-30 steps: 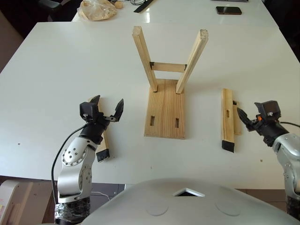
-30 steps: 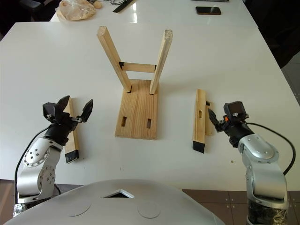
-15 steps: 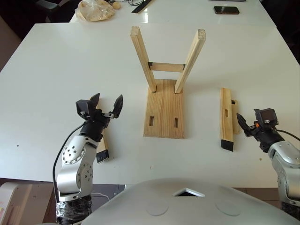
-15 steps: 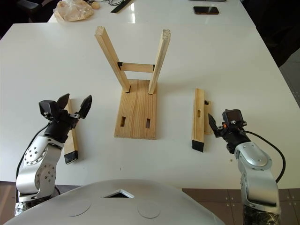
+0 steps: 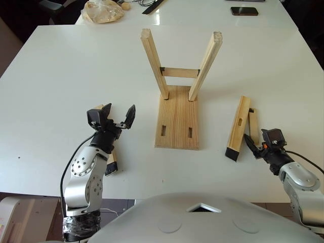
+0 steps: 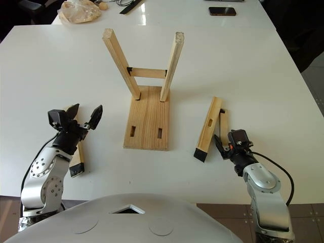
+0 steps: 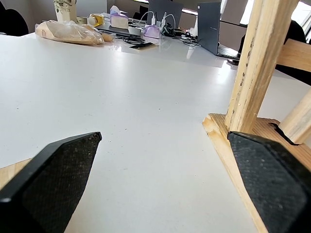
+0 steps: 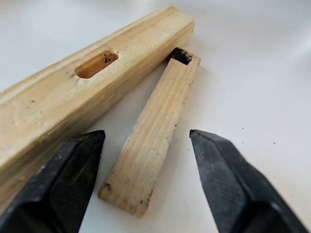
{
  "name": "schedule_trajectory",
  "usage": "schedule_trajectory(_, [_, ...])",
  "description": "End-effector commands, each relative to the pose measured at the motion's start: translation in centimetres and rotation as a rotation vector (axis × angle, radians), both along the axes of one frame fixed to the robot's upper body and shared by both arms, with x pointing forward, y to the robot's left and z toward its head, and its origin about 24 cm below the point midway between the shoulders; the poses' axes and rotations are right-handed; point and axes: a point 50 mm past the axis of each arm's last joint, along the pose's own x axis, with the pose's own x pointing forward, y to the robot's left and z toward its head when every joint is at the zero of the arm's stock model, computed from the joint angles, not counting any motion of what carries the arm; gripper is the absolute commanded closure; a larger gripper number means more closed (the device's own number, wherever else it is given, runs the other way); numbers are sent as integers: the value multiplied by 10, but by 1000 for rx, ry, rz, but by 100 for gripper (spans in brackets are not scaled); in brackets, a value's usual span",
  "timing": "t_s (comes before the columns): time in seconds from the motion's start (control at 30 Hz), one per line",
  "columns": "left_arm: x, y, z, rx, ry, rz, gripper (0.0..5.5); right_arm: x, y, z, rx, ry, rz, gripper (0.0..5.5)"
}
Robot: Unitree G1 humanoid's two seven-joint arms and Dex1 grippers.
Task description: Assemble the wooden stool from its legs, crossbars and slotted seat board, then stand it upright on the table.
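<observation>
Seat board (image 5: 177, 121) flat mid-desk (image 5: 61, 76), 2 legs (image 5: 154, 63) and crossbar (image 5: 179, 72) standing at its far end. Right pincer (image 5: 254, 147), fingers spread, straddles loose crossbar (image 5: 253, 124) beside loose leg (image 5: 238, 126). Left pincer (image 5: 119, 109) spread above near-left leg (image 5: 111, 164).

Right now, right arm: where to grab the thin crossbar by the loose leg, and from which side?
Grip the crossbar at its near end, from above, with the right gripper across the narrow width. It lies flat on the table. Its far end touches the leg, but the near end splays off, probably leaving finger room on both sides.
</observation>
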Motion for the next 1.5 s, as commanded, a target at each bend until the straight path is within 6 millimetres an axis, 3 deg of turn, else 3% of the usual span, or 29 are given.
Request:
schedule_trajectory(0.03, [3, -1, -3, 32, 20, 9, 68, -14, -4, -25, 150, 203, -169, 245])
schedule_trajectory(0.27, [1, -4, -5, 44, 32, 11, 68, -33, -14, -38, 181, 335, -274, 334])
schedule_trajectory(0.47, [4, 1, -1, 58, 22, 44, 68, -32, -16, -37, 124, 332, -231, 417])
schedule_trajectory(0.7, [22, 12, 33, 98, -68, 87, 68, 23, -23, -1, 160, 56, -212, 419])
schedule_trajectory(0.83, [35, 2, 83, 72, -196, -74, 68, 75, -47, 53, 196, -278, -231, 419])
schedule_trajectory(0.9, [32, -15, 115, -28, -287, -296, 68, 98, -42, 91, 280, -463, -126, 419])
schedule_trajectory(0.97, [30, -25, 136, -81, -322, -471, 88, 110, -24, 128, 425, -589, 49, 419])
schedule_trajectory(1.07, [35, -42, 161, -195, -338, -710, 136, 109, 11, 162, 759, -587, 416, 419])
schedule_trajectory(1.23, [44, -76, 173, -360, -266, -1011, 157, 102, 56, 182, 970, -411, 911, 419])
schedule_trajectory(1.37, [44, -87, 175, -416, -223, -1190, 157, 100, 71, 196, 1057, -327, 1107, 419])
schedule_trajectory(1.5, [45, -89, 179, -460, -218, -1278, 157, 95, 80, 196, 1075, -234, 1218, 419])
